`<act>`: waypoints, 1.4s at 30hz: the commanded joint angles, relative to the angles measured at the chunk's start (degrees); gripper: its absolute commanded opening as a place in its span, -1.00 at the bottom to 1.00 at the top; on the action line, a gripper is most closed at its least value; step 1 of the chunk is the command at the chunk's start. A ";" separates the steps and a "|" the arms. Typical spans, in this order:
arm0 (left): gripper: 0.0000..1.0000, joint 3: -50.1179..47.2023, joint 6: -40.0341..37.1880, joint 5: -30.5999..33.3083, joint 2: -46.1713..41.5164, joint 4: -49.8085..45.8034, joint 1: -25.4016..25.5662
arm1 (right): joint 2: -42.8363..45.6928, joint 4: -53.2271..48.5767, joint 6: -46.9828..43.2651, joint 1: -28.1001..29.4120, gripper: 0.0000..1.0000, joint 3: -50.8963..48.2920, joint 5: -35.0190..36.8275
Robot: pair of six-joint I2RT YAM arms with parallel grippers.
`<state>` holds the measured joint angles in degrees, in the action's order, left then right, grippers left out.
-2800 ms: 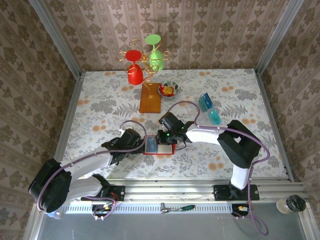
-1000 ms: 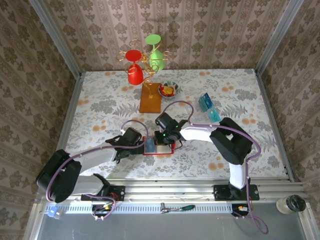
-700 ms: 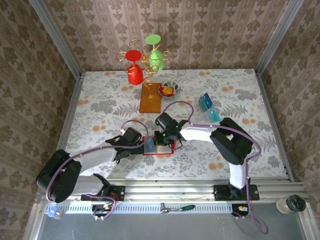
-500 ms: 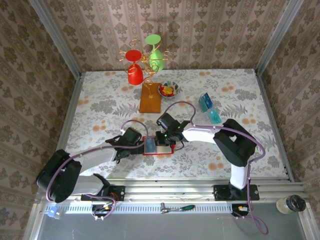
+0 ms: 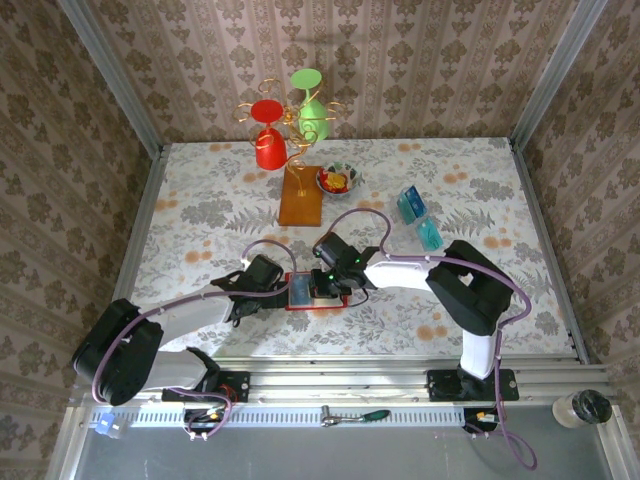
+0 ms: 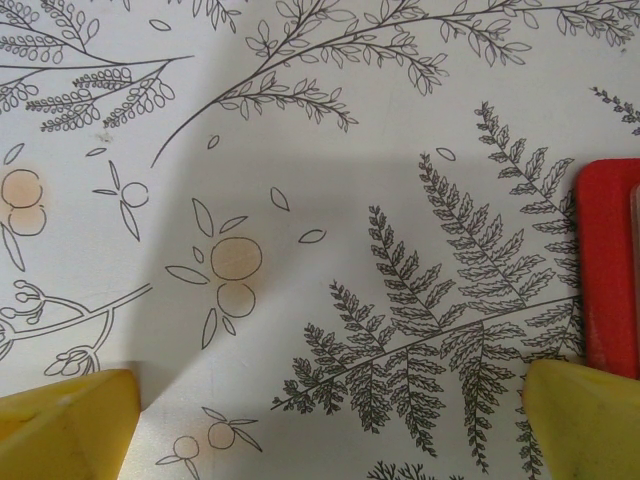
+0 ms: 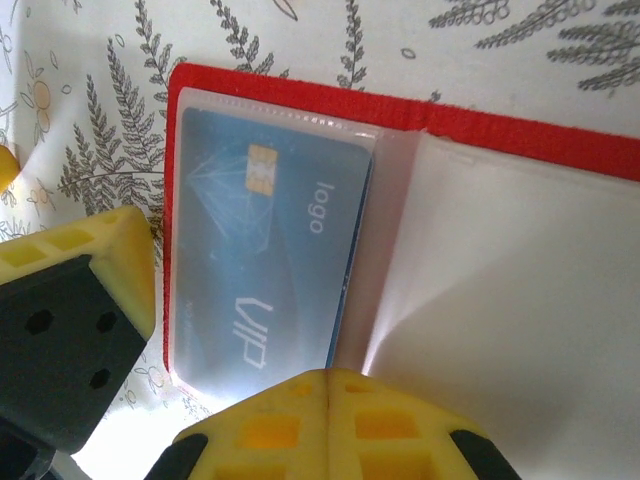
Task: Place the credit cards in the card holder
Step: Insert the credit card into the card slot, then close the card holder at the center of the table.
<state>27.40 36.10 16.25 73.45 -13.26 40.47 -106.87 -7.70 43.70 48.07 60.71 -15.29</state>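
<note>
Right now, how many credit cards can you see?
3 cards: one in the card holder, one at the far right, one just nearer. Stacks may hide more.

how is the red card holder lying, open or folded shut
Open. The card holder lies spread flat, both inner halves facing up, with a blue credit card tucked under clear plastic on one half.

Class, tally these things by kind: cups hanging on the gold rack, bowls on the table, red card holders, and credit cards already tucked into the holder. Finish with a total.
cups: 2 (red cup, green cup)
bowl: 1
card holder: 1
credit card in its pocket: 1
total: 5
</note>
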 commanded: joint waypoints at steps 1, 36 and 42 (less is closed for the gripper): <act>1.00 -0.68 -1.07 -2.81 1.26 3.38 0.40 | -1.80 -0.21 0.51 0.51 -0.91 1.77 -0.31; 1.00 0.55 -2.67 -2.39 -10.68 -3.28 -1.77 | 20.21 -13.12 -5.33 -2.77 0.31 -3.33 12.96; 1.00 1.32 -3.64 -9.55 -12.42 0.26 -3.96 | 21.05 -12.97 -5.81 -4.04 0.34 -7.12 15.16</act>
<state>27.20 34.00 11.11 61.60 -14.24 37.39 -86.46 -18.50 38.94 44.49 55.22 -3.27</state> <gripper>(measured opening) 0.999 0.669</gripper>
